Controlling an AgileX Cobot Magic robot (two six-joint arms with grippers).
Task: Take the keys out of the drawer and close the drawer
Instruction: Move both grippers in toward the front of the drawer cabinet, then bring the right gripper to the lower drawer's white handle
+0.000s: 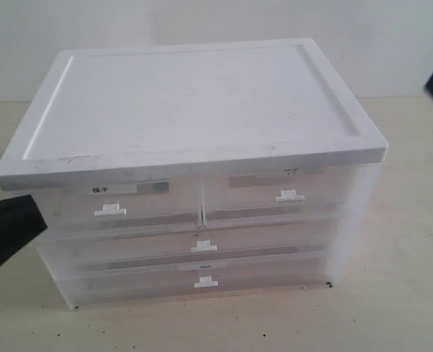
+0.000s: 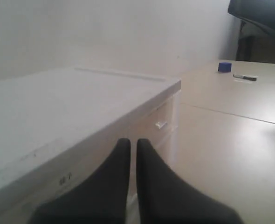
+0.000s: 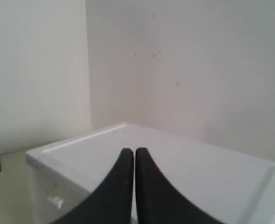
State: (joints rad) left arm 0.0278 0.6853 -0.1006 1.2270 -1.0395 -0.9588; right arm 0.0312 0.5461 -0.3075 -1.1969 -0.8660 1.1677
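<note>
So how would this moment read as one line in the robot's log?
drawer unit: all drawers shut | keys: not visible | left jaws: together, empty, left of unit | right jaws: together, empty, right of unit

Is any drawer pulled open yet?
No: in the exterior view all four drawer fronts sit flush with the white cabinet.

plain white wall point(image 1: 202, 22) behind a pale beige tabletop point(image 1: 407, 293)
</note>
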